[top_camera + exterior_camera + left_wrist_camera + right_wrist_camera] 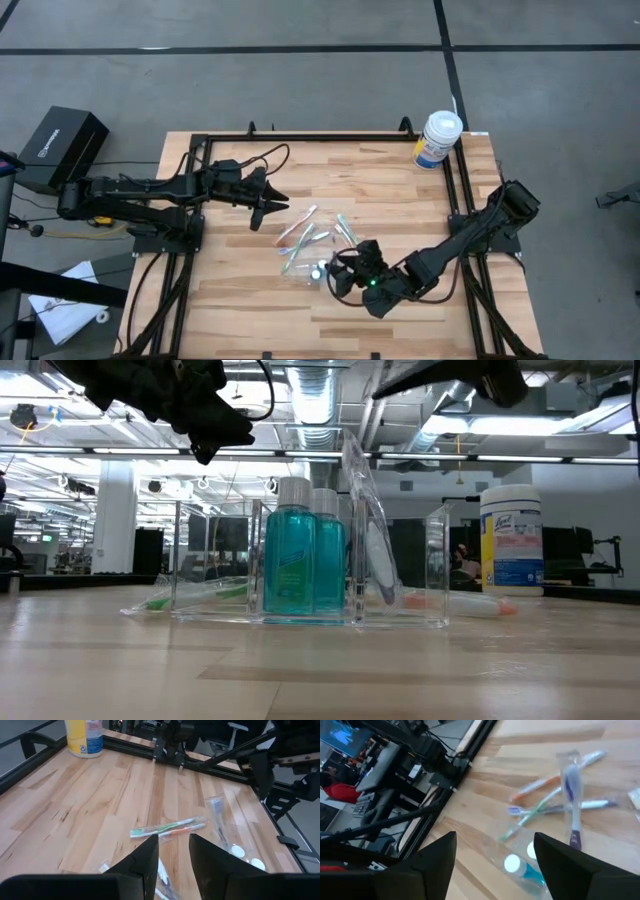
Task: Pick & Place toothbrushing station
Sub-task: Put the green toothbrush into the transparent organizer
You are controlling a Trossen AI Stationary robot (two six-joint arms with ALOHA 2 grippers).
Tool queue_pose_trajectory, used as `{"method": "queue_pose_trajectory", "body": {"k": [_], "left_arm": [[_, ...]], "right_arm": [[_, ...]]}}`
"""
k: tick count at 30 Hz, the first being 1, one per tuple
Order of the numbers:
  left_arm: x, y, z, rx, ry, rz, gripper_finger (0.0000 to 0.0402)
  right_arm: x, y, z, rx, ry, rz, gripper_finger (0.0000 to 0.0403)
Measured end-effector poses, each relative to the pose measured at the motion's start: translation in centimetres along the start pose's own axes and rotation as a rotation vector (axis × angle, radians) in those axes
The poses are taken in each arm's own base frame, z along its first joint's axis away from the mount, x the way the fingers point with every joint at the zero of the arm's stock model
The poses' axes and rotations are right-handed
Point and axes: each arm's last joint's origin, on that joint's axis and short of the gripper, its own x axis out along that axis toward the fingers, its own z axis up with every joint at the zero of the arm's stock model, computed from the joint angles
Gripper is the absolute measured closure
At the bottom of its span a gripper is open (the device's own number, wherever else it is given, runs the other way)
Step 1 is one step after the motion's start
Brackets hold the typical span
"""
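Observation:
A clear plastic container (436,565) stands on the wooden table and holds two teal bottles (303,563) upright. A wrapped toothbrush (570,790) stands tilted in the container, leaning on its wall. Several other toothbrushes (300,233) lie flat on the table just beyond it. My right gripper (338,272) hovers open beside the container, above the table, with nothing between its fingers (440,852). My left gripper (276,208) is open too. It hangs above the table left of the toothbrushes (167,827) and holds nothing.
A large white tub with a blue and yellow label (438,138) stands at the table's far right corner. A black metal frame (330,138) runs along the table's edges. Bare wood lies to the left and along the near side.

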Motion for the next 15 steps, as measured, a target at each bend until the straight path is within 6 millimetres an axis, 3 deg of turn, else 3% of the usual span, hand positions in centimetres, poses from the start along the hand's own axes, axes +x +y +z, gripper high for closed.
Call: {"method": "queue_pose_trajectory", "body": {"k": [5,15], "left_arm": [[-0.1,0.4,0.2,0.005,-0.016,0.015,0.0297],[-0.7,2.2,1.9,-0.083,-0.171,0.025,0.0297]], "right_arm": [[-0.8,1.3,1.6,-0.053,-0.193,-0.003,0.0148],[-3.4,2.2,11.6,-0.214,-0.39,-0.059,0.0148]]}}
